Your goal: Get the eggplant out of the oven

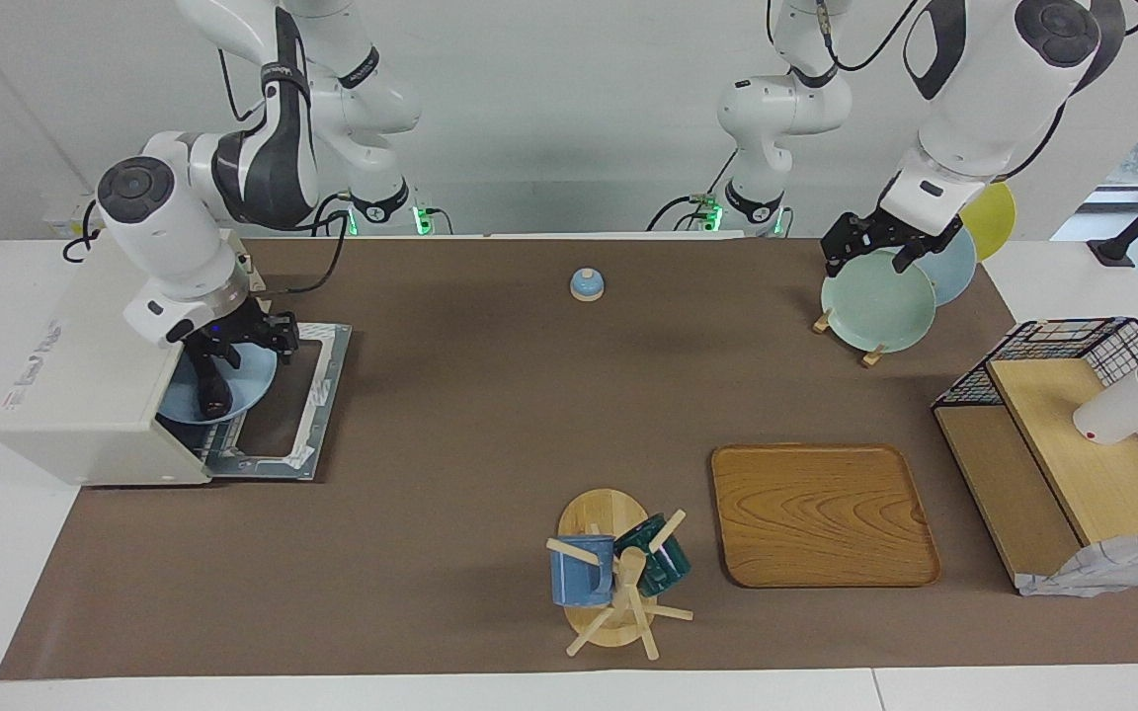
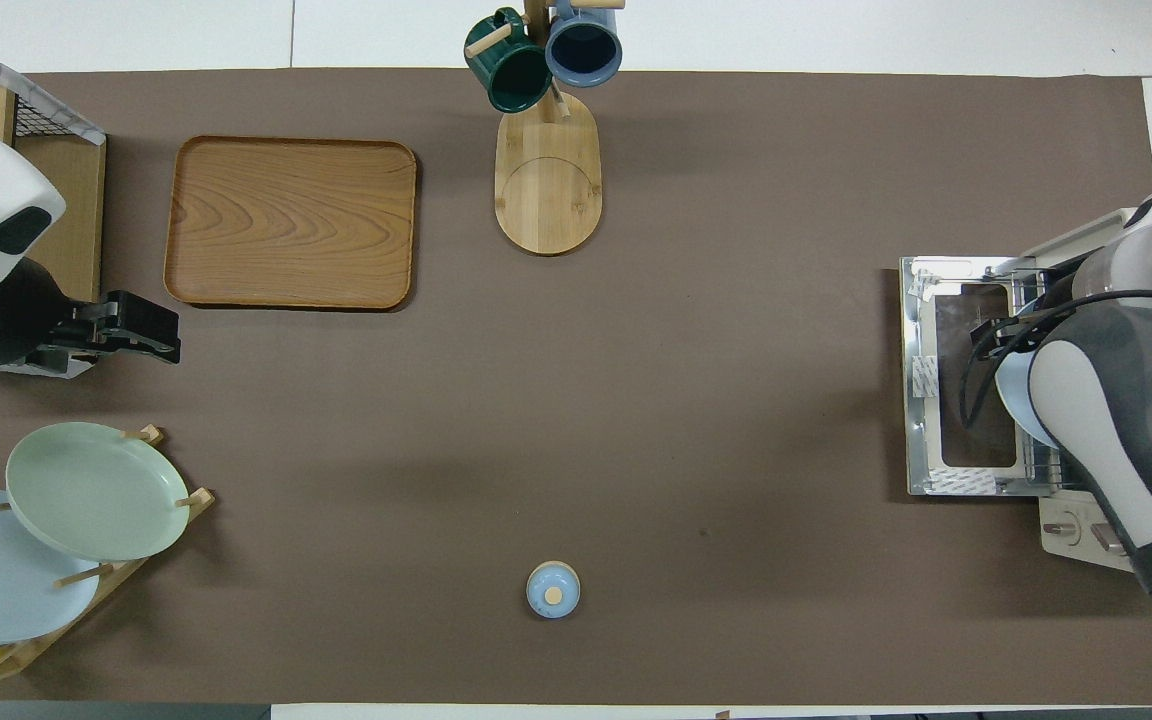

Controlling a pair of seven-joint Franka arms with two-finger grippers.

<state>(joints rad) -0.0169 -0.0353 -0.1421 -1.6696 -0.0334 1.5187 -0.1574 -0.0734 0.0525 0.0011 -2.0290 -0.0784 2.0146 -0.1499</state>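
The oven (image 1: 100, 375) sits at the right arm's end of the worktop (image 1: 490, 425), its door (image 1: 284, 400) dropped flat onto the brown mat and taking up the room in front of it. The mat's middle lies open between the door, a small blue knob (image 1: 586, 284), a mug stand (image 1: 613, 578) and a wooden tray (image 1: 823, 513). Inside the oven's mouth a blue plate (image 1: 243, 387) carries the eggplant (image 1: 212, 390). The right gripper (image 1: 233, 346) hangs over that plate at the opening; its fingers stand partly open, but I cannot tell whether they touch the eggplant. The left gripper (image 1: 875, 247) waits beside the plate rack (image 1: 885, 296), fingers spread and holding nothing.
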